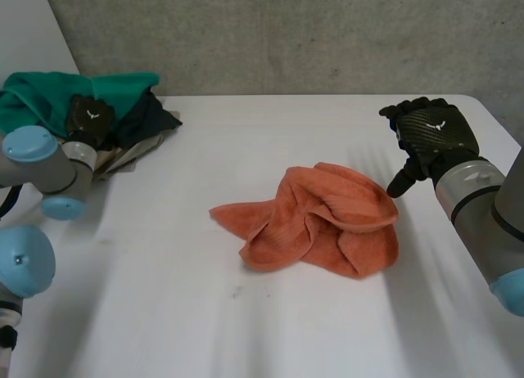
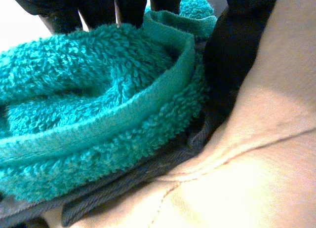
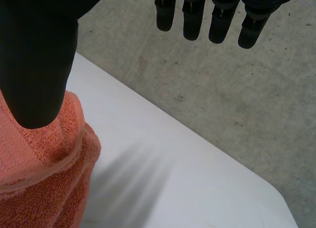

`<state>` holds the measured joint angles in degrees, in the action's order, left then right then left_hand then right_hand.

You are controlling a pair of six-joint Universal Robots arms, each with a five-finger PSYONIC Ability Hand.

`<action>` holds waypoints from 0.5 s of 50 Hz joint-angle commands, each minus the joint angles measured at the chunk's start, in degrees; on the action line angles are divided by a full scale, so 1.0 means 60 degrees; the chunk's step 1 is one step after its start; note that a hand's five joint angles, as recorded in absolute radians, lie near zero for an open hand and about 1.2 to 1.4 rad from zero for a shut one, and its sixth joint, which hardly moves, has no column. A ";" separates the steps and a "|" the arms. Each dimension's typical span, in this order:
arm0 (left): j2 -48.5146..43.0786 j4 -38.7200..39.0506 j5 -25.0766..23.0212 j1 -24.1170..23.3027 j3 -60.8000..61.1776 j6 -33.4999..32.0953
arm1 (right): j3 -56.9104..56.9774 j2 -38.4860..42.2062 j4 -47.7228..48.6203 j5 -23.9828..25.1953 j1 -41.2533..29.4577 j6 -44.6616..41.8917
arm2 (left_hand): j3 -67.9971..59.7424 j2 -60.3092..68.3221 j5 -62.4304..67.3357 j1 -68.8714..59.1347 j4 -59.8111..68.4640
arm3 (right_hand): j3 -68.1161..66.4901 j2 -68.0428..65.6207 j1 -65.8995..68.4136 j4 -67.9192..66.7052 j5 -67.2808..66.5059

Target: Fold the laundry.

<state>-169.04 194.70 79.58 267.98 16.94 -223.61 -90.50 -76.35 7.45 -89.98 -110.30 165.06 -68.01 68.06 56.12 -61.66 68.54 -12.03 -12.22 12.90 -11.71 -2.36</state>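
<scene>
White table (image 1: 270, 312), far edge runs along grey wall (image 1: 286, 34). Orange towel (image 1: 319, 222) lies directly on it at frame centre, slightly right: crumpled loose heap, one corner trailing left. Laundry pile (image 1: 135, 108) at upper left of frame, on table's far corner. In pile: teal towel (image 1: 49, 96) on top, dark garment (image 1: 147, 120) under it at right side, beige garment (image 1: 123, 159) lowest, touching table. Pile and orange towel well apart, bare table between.

Left hand (image 1: 88, 116) partly sunk in laundry pile (image 1: 141, 120); hold on teal towel (image 2: 98, 90) perhaps, unclear.
</scene>
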 commanded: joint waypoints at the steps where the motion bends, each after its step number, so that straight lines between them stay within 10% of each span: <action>1: 0.1259 0.0069 0.0273 -0.0393 0.1609 0.0047 | 0.0054 -0.0018 -0.0011 0.0026 0.0029 0.0014 | -0.0531 0.0522 0.0845 -0.1589 0.0442 | 0.0339 0.0370 -0.0483 0.0284 0.0394; 4: 0.2241 0.0085 0.0258 -0.0628 0.2635 0.0178 | 0.0097 -0.0106 -0.0098 0.0027 0.0102 0.0029 | 0.5543 -0.5551 -0.5228 0.4485 -0.5631 | 0.0339 0.0370 -0.0483 0.0284 0.0394; 8: 0.3443 0.0100 0.0272 -0.1009 0.3997 0.0515 | 0.0215 -0.0209 -0.0289 0.0158 0.0161 -0.0073 | 0.7495 -0.7503 -0.7180 0.6436 -0.7583 | 0.0339 0.0370 -0.0483 0.0284 0.0394; 25: 0.9069 -0.0559 -0.0180 -0.3615 1.0925 0.2933 | 0.0436 -0.1029 -0.3744 0.1505 0.0161 -0.3248 | 0.7615 -0.7623 -0.7300 0.6556 -0.7703 | 0.0339 0.0370 -0.0483 0.0284 0.0394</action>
<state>-124.19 193.23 80.95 253.10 68.72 -209.22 -87.69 -81.62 -8.44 -82.71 -109.26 152.88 -20.90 21.09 10.29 -21.61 20.59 -12.03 -12.22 12.90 -11.71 -2.36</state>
